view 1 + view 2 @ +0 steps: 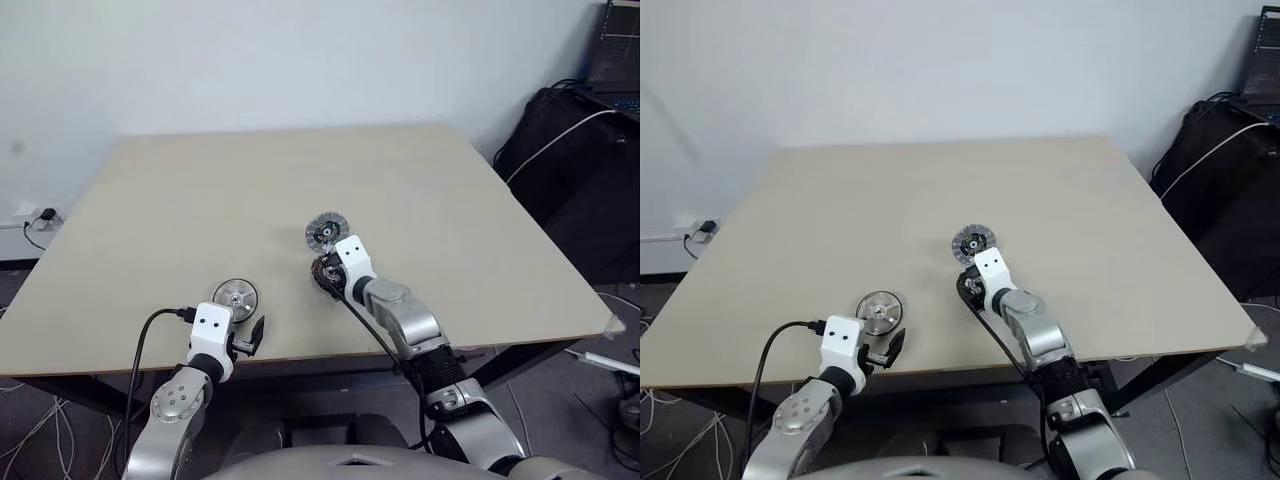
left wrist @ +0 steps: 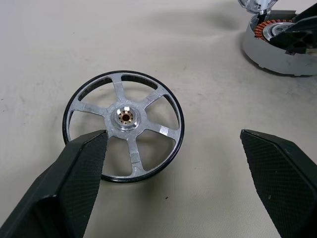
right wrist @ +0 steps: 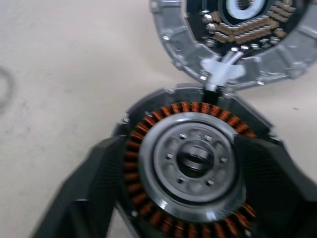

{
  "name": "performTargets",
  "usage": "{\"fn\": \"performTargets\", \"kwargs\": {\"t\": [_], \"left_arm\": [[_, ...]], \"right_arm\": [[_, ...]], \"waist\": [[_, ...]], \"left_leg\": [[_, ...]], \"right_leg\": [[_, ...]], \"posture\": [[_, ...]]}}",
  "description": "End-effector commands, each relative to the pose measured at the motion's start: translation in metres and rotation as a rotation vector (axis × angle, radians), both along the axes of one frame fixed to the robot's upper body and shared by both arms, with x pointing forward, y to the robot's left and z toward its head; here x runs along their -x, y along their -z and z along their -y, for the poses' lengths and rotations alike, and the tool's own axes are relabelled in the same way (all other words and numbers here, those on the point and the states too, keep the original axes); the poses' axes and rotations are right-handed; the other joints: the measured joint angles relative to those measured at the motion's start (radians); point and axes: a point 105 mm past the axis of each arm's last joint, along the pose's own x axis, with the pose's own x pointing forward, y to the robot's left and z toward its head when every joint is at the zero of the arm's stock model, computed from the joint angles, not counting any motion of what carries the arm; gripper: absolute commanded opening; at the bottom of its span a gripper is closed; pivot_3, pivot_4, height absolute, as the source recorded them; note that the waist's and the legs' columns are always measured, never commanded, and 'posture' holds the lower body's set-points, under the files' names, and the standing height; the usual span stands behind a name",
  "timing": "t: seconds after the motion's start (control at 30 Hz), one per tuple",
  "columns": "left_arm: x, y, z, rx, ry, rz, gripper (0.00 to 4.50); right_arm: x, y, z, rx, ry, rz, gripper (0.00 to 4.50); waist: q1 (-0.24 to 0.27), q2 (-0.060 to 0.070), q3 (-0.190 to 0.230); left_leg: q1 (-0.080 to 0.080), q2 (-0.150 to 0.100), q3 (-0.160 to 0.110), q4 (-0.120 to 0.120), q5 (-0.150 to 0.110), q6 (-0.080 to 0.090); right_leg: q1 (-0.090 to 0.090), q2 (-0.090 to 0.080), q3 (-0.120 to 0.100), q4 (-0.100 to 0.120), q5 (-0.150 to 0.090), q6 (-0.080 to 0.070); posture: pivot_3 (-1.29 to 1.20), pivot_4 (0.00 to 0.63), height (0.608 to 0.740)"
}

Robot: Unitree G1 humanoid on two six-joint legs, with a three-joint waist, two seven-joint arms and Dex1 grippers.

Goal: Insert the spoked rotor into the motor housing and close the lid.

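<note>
Insertion stage, rotor not yet seated. The spoked rotor point(image 2: 124, 126) lies flat on the tabletop point(image 1: 400, 180), just ahead of the left claw point(image 2: 172, 135), which stands released and wide, one finger point(image 2: 81, 163) overlapping the rotor's near rim in the wrist view. The motor housing point(image 3: 190, 163) sits well to the right of the rotor, its copper winding ring and silver centre exposed. The lid point(image 1: 325, 232) is swung back on its hinge, lying just beyond the housing. The right claw point(image 1: 327, 274) is set about the housing; it is opening, not clenched on it.

To pick up well, the left claw should probably close across the rotor's dark rim (not the spokes), lift it level, and lower it with hub centred over the housing's bore. The right claw, still set about the housing, would need to leave the top face free.

Surroundings: a black cable point(image 1: 140, 350) trails from the left wrist, and a black bag point(image 1: 560, 150) stands off the tabletop's right side. Neither obstructs the short path between rotor and housing.
</note>
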Motion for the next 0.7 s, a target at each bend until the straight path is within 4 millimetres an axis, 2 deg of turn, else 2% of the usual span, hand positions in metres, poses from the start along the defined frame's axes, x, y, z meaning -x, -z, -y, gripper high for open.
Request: {"fn": "performTargets", "kwargs": {"t": [0.03,0.13,0.37,0.7], "left_arm": [[-0.0040,-0.0102,0.0024,0.001,0.005,0.046,4.50],[-0.0044,-0.0100,0.0023,0.000,0.006,0.046,4.50],[-0.0047,-0.0104,0.0016,-0.001,0.004,0.049,4.50],[-0.0047,-0.0102,0.0012,-0.003,0.005,0.049,4.50]], "right_arm": [[-0.0065,-0.0281,-0.0076,-0.081,-0.008,0.085,3.31],[-0.0065,-0.0321,-0.0109,-0.087,-0.014,0.098,2.47],[-0.0083,-0.0307,-0.0086,-0.066,0.008,0.102,0.13],[-0.0056,-0.0268,-0.0015,-0.039,0.007,0.098,0.06]], "waist": [[-0.001,0.000,0.000],[-0.001,0.000,0.000],[0.000,0.000,0.000],[-0.001,0.000,0.000]], "left_leg": [[0.000,0.000,0.000,0.000,0.000,0.000],[0.000,0.001,0.000,0.000,0.000,0.000],[0.000,0.000,0.000,0.000,0.000,0.000],[0.000,0.000,0.000,0.000,0.000,0.000]], "right_leg": [[0.000,0.000,0.000,0.000,0.000,0.000],[-0.001,0.000,0.000,0.000,0.000,0.000],[0.000,0.000,0.000,0.000,0.000,0.000],[0.000,0.000,0.000,0.000,0.000,0.000]], "posture": [[0.00,0.000,0.740],[0.00,0.000,0.740],[0.00,0.000,0.740],[0.00,0.000,0.740]]}}
